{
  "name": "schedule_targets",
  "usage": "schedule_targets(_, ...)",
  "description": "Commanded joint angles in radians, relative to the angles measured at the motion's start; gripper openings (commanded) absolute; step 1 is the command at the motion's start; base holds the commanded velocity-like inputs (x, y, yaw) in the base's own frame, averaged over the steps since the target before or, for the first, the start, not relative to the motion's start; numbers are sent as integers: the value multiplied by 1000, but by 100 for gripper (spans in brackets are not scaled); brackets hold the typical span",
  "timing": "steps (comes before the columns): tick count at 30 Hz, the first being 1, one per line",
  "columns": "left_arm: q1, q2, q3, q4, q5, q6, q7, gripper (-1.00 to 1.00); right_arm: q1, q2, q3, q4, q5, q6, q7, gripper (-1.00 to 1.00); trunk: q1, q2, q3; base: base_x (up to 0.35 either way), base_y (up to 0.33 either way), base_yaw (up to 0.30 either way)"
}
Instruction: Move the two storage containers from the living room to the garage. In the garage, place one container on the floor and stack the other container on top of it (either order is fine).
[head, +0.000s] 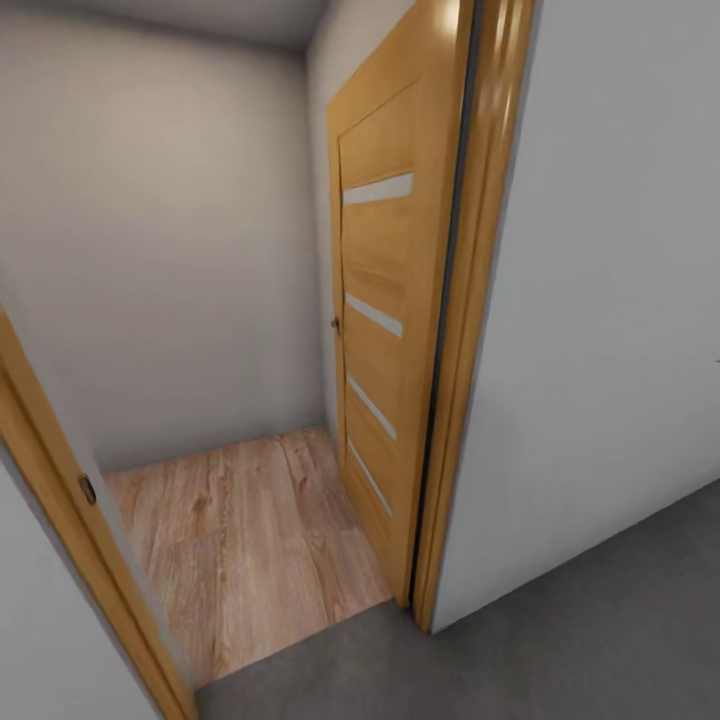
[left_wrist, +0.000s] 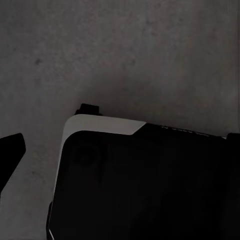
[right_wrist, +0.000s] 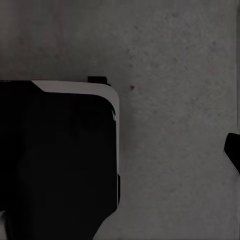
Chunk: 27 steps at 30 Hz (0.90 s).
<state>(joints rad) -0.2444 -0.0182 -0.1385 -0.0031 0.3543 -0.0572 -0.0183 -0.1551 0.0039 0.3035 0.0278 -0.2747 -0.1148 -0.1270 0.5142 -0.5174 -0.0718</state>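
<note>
The two storage containers are out of view. In the head view I face an open doorway. The dark grey mottled floor (head: 560, 640) lies under me, and light wood planks (head: 240, 540) start past the threshold. In the left wrist view, one dark fingertip (left_wrist: 9, 152) of my left gripper hangs over the grey floor (left_wrist: 150, 55) with nothing on it. One dark fingertip (right_wrist: 233, 150) of my right gripper shows the same way in the right wrist view. The other finger of each gripper is cut off by the frame edge.
A wooden door (head: 385, 330) with frosted glass strips stands swung inward on the right of the opening. Its frame (head: 455, 420) and a white wall (head: 610, 350) are close on my right, and another frame post (head: 85, 570) on my left. My black base (left_wrist: 150, 190) sits below both wrists.
</note>
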Motion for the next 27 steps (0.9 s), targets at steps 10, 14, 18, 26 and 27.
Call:
schedule_targets(10, -1, 1, -8, 2, 11, -3, -2, 100, -1, 6, 4, 3, -24, 6, -2, 100, 1, -2, -2, 319, 0, 0)
schedule_targets(14, -1, 2, -8, 2, 11, -4, -2, 100, -1, 7, 3, 3, -24, 6, -2, 100, 1, -2, -2, 319, 0, 0)
schedule_targets(18, -1, 2, -8, 2, 11, -5, -2, 100, -1, 7, 3, 3, -22, 4, -2, 100, 1, -2, -2, 319, 0, 6)
schedule_targets(26, -1, 1, -9, 2, 11, -7, -2, 100, -1, 5, 3, 3, -15, -3, -2, 100, 1, -2, -2, 319, 0, 172)
schedule_targets(27, -1, 1, -9, 2, 11, -7, -2, 100, -1, 5, 3, 3, -15, -3, -2, 100, 1, -2, -2, 319, 0, 254)
